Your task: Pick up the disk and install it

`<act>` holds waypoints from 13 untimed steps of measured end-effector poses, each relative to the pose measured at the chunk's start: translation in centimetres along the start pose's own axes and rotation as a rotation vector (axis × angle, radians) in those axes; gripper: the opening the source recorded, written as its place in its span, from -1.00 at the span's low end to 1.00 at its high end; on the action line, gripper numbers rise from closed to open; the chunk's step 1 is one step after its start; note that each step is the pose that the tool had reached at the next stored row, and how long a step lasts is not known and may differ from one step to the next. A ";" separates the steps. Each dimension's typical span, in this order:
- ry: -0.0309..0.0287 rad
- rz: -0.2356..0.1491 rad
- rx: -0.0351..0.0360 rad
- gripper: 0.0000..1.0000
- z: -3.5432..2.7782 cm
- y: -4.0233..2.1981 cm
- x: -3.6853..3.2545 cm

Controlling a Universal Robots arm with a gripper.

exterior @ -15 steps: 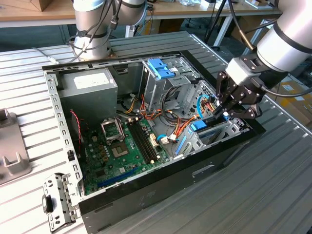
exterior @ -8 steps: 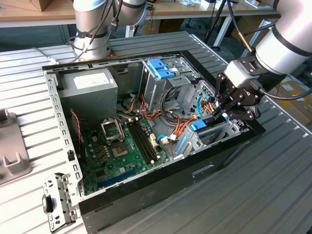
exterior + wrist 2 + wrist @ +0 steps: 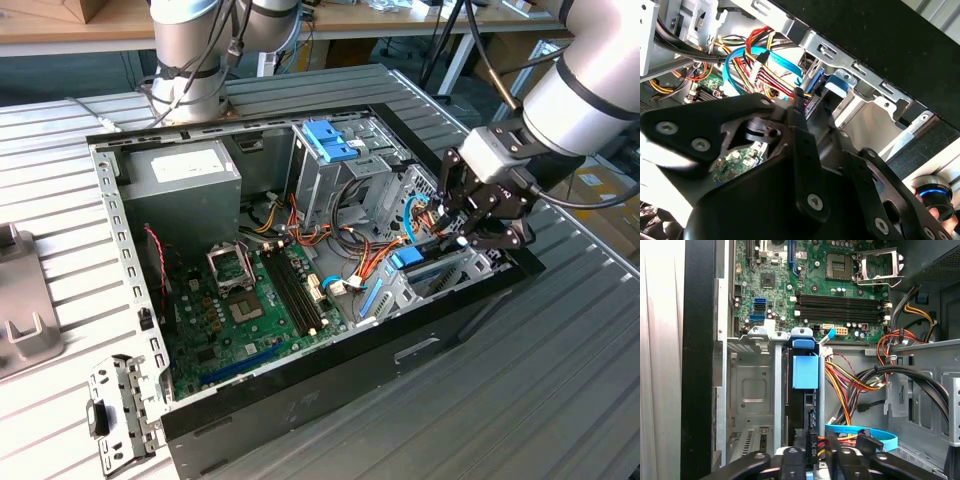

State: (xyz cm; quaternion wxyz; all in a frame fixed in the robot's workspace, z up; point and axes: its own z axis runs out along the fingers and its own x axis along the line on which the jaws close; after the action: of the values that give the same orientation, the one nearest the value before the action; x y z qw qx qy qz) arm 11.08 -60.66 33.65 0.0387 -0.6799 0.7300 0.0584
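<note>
The disk (image 3: 413,262) stands on edge in the metal bay at the case's corner on the exterior view's right, its light blue carrier rail showing. In the first wrist view the disk (image 3: 805,372) sits down between the bay's metal walls, blue tab uppermost, with its dark connector end toward me. My gripper (image 3: 457,238) hangs over that bay, and its black fingers (image 3: 792,460) open at the disk's near end. In the second wrist view the gripper (image 3: 799,102) points at the disk's blue rail (image 3: 836,85).
The open computer case (image 3: 300,400) lies on a slatted metal table. Inside are a grey power-supply box (image 3: 185,175), a drive cage with a blue bracket (image 3: 330,140), the green motherboard (image 3: 250,300) and loose red, yellow and blue cables (image 3: 855,380). A metal bracket (image 3: 115,410) lies beside the case.
</note>
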 end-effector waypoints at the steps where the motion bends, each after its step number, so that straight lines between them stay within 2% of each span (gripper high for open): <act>1: 0.0002 0.000 0.0001 -0.40 -0.01 0.01 0.00; 2: 0.0002 0.000 0.0000 -0.27 0.00 0.01 0.00; 4: 0.0002 0.000 0.0000 -0.27 -0.10 0.01 0.00; 5: 0.0001 0.000 0.0000 -0.27 -0.47 0.03 -0.05; 6: 0.0003 0.000 0.0000 -0.27 -1.19 0.05 -0.16; 9: 0.0002 0.000 0.0000 -0.27 -2.24 0.08 -0.32; 12: -0.0006 0.000 0.0000 -0.29 -2.44 0.10 -0.45; 13: -0.0008 0.000 -0.0001 -0.44 -2.44 0.07 -0.46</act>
State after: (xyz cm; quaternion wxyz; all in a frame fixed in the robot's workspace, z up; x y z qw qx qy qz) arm 11.09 -60.54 36.13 0.0389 -0.6798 0.7300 0.0587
